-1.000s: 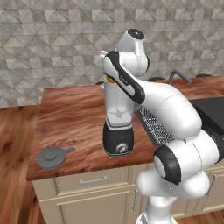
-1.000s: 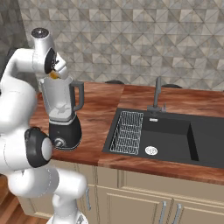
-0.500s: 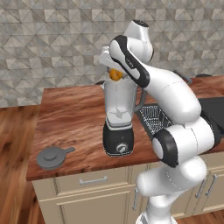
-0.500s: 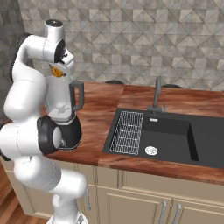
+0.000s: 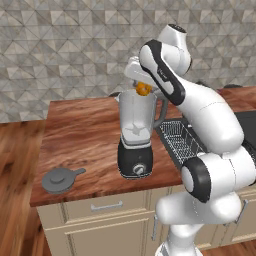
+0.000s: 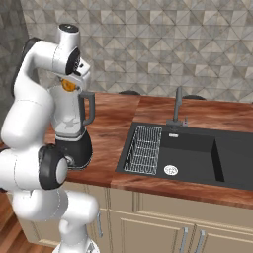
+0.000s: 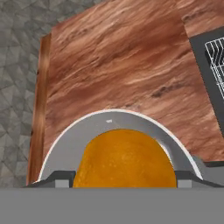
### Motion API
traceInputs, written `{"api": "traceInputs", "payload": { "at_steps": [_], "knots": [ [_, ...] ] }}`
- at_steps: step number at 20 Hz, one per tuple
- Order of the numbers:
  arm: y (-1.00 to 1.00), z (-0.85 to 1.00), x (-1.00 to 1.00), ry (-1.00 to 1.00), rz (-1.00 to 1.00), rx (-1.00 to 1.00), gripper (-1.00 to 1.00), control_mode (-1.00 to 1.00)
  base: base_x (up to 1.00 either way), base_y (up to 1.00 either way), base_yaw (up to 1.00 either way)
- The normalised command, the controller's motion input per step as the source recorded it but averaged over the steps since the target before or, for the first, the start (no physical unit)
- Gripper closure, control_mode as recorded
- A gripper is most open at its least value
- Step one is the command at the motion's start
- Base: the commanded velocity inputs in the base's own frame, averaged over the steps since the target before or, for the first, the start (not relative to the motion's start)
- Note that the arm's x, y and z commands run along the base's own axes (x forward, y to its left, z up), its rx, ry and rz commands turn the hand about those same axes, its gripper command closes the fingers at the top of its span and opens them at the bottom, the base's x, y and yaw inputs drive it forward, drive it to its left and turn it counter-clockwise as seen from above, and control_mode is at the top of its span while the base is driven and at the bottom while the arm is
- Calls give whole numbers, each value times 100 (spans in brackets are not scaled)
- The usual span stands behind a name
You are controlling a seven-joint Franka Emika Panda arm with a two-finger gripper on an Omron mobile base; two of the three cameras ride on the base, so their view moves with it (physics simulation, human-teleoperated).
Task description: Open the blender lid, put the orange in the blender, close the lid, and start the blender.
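Claw: the two-finger gripper (image 5: 142, 86) hangs right above the blender's open top, clenched on the small round orange-yellow orange (image 5: 143, 89).
Orange: held at the jar's mouth; from the hand camera it (image 7: 124, 159) covers most of the opening beneath it.
Blender: tall clear plastic jar on a rounded black base (image 5: 135, 135), standing on the wooden counter (image 5: 85, 130) with no lid on.
Jar handle: on the side toward the sink, plain from the right base camera (image 6: 89, 109).
Blender lid: the round flat dark grey disc (image 5: 60, 179) lies near the counter's front corner, well apart from the blender, seen from the left base camera.
Sink: black basin (image 6: 190, 156) with a wire rack (image 6: 144, 148) inside, beyond the jar handle.
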Motion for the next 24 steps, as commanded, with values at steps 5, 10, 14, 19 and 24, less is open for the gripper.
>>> {"api": "traceInputs", "payload": {
  "at_steps": [5, 10, 14, 19, 24],
  "knots": [
    [25, -47, 0, 1, 4, -5, 100, -100, 0, 0, 0],
    [18, -43, 0, 0, 5, -7, 100, -100, 0, 0, 0],
    [16, -51, 0, 2, 4, -9, 100, -100, 0, 0, 0],
    [10, -62, 0, 6, 8, -12, 100, -100, 0, 0, 0],
    [5, -61, -23, 3, 17, -12, 100, -100, 0, 0, 0]
  ]
}}
